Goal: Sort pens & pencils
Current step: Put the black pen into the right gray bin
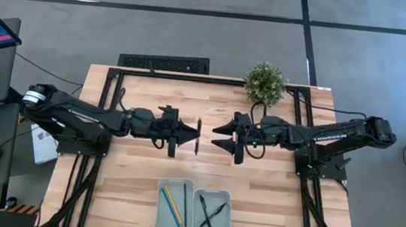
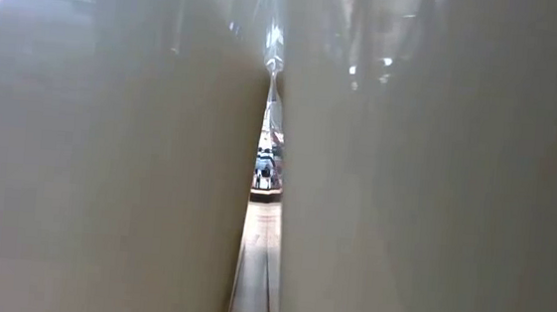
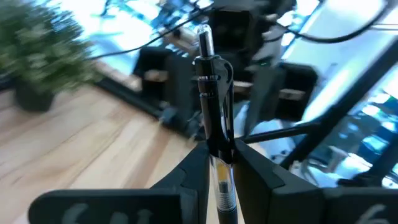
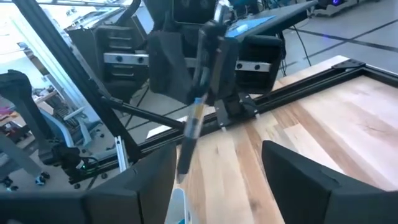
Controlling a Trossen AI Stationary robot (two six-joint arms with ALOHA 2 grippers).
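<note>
Left claw point(image 1: 194, 135) clamped on pen point(image 3: 214, 134); right claw point(image 1: 216, 137) spread, empty; low view blocked.

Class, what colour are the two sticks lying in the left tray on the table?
One pencil is yellow, the other blue, lying in the left tray; the high view shows them best.

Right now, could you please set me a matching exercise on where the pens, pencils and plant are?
1 yellow pencil
2 crossed black pens
3 clear-barrelled pen
4 potted plant

A in the shut left gripper
B tray nearer the right arm
C tray nearer the left arm
D far edge of the table

Pairs: 1-C, 2-B, 3-A, 4-D. The right gripper hangs open opposite.
</note>
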